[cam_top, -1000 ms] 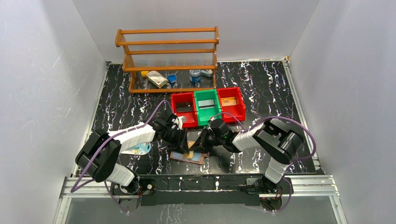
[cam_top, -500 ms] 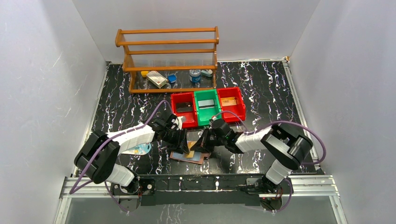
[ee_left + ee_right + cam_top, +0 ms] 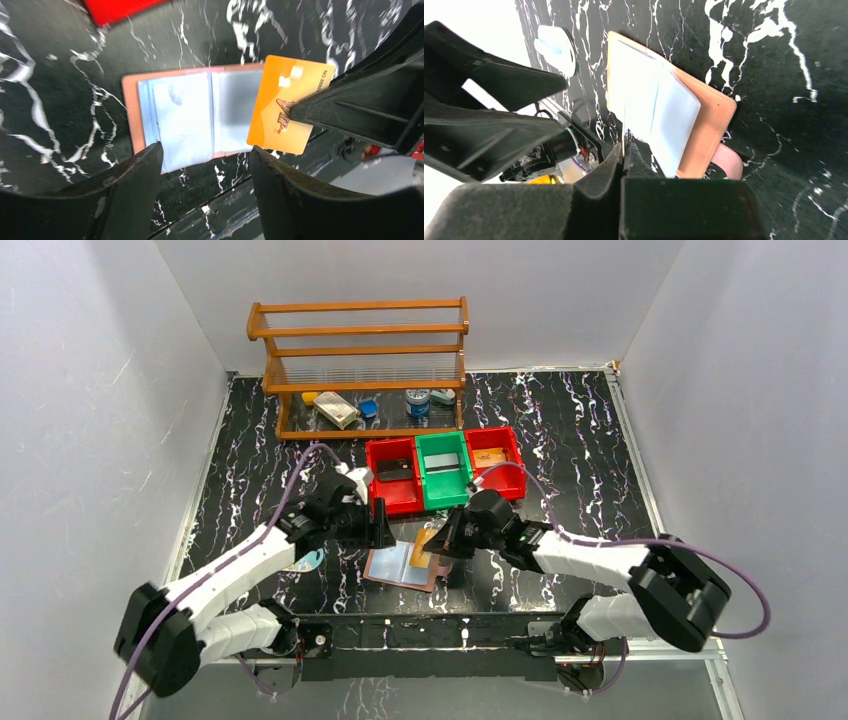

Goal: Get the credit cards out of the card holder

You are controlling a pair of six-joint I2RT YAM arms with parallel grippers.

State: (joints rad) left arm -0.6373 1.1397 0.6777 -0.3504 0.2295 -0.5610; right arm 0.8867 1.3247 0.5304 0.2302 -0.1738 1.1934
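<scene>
A moment before, both hands were down on the card holder [image 3: 398, 566]. Now the left hand [image 3: 377, 524] had backed off toward the red bin [image 3: 393, 476]. Its fingers had spread wide and held nothing.

The right hand [image 3: 441, 541] was squeezed shut on one edge of the orange card [image 3: 287, 108]. The card looked free of its pocket and hung over the holder's right side. So one card looked to be out. I could not tell if more cards sat under the pale clear pockets.

The card holder lay open and flat on the counter [image 3: 565, 440], close to the near edge. The bins stood just behind it. The bare counter to the right looked like the best room to carry the card away.
</scene>
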